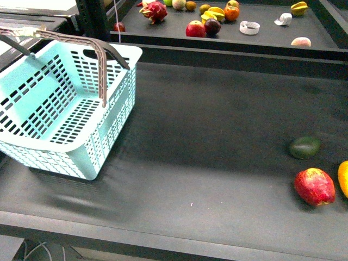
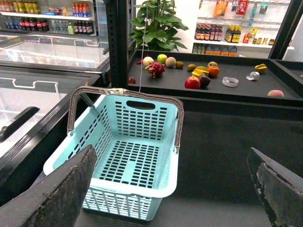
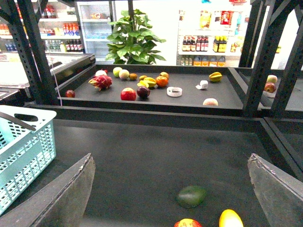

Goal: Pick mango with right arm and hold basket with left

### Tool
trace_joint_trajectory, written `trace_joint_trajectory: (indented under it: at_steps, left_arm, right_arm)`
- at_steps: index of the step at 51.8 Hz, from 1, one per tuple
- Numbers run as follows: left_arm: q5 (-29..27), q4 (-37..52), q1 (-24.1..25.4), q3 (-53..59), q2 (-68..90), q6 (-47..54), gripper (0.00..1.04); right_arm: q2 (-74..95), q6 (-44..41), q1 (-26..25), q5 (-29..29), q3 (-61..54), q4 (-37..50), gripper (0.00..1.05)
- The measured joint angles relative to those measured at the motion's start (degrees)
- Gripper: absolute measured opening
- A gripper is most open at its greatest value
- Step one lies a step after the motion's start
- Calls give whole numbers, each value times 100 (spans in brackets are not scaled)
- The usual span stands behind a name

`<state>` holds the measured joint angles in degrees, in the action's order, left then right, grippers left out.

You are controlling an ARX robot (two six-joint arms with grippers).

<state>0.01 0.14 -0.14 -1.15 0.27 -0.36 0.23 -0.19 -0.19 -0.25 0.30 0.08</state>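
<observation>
Yellow mango (image 1: pixel 343 178) far right | basket (image 1: pixel 117 109) left edge | left end effector (image 2: pixel 171 156), right end effector (image 3: pixel 170 158) agape, empty

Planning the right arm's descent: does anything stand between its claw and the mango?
Nothing visible does. The mango lies uncovered before the open right claw. The red fruit sits close beside it and the green fruit beyond.

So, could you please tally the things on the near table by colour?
Turquoise basket: 1
Green fruit: 1
Red fruit: 1
Yellow mango: 1
Total: 4
</observation>
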Motion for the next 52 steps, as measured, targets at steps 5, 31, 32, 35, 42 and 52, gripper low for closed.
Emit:
trace_joint_trajectory:
  at_steps: [5,31,32,35,42,52]
  left_arm:
    - [0,0,0,0,0,0,97]
    - [0,0,0,0,0,-2,97]
    - [0,0,0,0,0,0,97]
    - [0,0,0,0,0,0,97]
    - [0,0,0,0,0,-2,97]
    - [-4048,-662,-1043,-319,1641,-2164,97]
  right_arm:
    - [0,0,0,0,0,0,96]
    - [0,0,0,0,0,0,96]
    - [0,-2,0,0,0,0,96]
    - [0,-2,0,0,0,0,96]
    - [0,0,0,0,0,0,96]
    - [0,-2,2,2,0,-2,96]
